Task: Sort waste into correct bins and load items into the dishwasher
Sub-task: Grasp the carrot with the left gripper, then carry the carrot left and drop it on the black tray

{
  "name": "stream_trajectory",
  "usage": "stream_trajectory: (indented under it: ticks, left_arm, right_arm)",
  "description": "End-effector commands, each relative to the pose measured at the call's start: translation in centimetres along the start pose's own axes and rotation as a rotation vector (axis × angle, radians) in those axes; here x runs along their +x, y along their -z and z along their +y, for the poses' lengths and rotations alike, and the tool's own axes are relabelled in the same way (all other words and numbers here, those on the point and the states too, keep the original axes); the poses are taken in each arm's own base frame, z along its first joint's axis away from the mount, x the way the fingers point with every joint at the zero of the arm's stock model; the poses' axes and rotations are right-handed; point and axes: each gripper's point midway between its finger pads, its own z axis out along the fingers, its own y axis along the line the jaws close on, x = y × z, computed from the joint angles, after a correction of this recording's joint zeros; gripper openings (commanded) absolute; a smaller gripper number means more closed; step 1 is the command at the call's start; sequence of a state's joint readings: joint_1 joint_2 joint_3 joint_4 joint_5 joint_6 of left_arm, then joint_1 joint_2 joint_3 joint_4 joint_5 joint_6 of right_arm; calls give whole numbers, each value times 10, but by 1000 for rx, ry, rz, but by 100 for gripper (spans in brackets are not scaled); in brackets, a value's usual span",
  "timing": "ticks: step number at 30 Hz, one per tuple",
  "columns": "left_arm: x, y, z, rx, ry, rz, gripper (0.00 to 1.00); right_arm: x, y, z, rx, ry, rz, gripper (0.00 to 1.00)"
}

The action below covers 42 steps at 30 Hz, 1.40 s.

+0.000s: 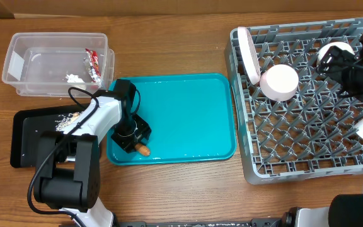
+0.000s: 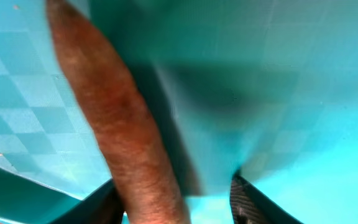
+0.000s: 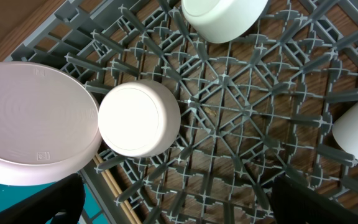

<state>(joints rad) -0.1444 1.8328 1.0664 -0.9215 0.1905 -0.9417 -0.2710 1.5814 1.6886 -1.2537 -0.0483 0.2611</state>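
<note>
The orange carrot lies on the teal tray near its front left corner. My left gripper is low over it. In the left wrist view the carrot sits between the open fingers, against the left one, with a gap to the right one. The clear tub holds the red wrapper and the white tissue. The black tray holds rice scraps. My right gripper is open and empty above the grey rack.
In the rack the plate stands on edge, next to an upturned bowl. A second bowl is partly hidden by my right arm. Chopsticks lie along the rack's edge.
</note>
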Motion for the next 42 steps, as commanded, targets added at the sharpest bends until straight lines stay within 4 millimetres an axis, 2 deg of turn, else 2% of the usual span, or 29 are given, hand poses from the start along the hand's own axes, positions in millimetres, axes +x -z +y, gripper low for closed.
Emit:
stream_trajectory:
  ticks: [1, 10, 14, 20, 23, 26, 30, 33, 36, 38, 39, 42]
  left_arm:
    - [-2, -3, 8, -37, -10, -30, 43]
    - [-1, -3, 8, -36, -10, -30, 24]
    - [-1, -3, 7, -33, -22, -25, 22]
    - [-2, 2, 7, -32, -17, -17, 4]
    - [-10, 15, 5, -17, 1, -34, 4]
    - [-22, 37, 2, 9, -5, -81, 4]
    - [-50, 91, 7, 34, -11, -236, 4]
    - [-70, 127, 21, 38, 25, -348, 4]
    - [-97, 159, 52, 19, 111, -468, 4]
    - [-112, 167, 78, -28, 181, -518, 4]
    - [-125, 169, 100, -82, 240, -547, 4]
    - [-142, 168, 136, -166, 308, -564, 4]
  right_arm:
    - [-2, 4, 3, -12, 5, -11, 98]
    - [-2, 4, 3, -12, 5, -11, 98]
    - [-2, 4, 3, -11, 6, -11, 98]
    - [-2, 4, 2, -11, 5, -11, 98]
    - [-2, 4, 2, -11, 5, -11, 98]
    - [-2, 4, 3, -11, 6, -12, 98]
    - [-2, 4, 2, -11, 6, -12, 98]
    - [-2, 4, 2, -10, 6, -11, 98]
    - [-2, 4, 2, -11, 6, -11, 98]
    - [-2, 4, 2, -11, 6, -12, 98]
    - [-2, 4, 2, -11, 5, -12, 98]
    - [-2, 4, 2, -11, 2, -12, 98]
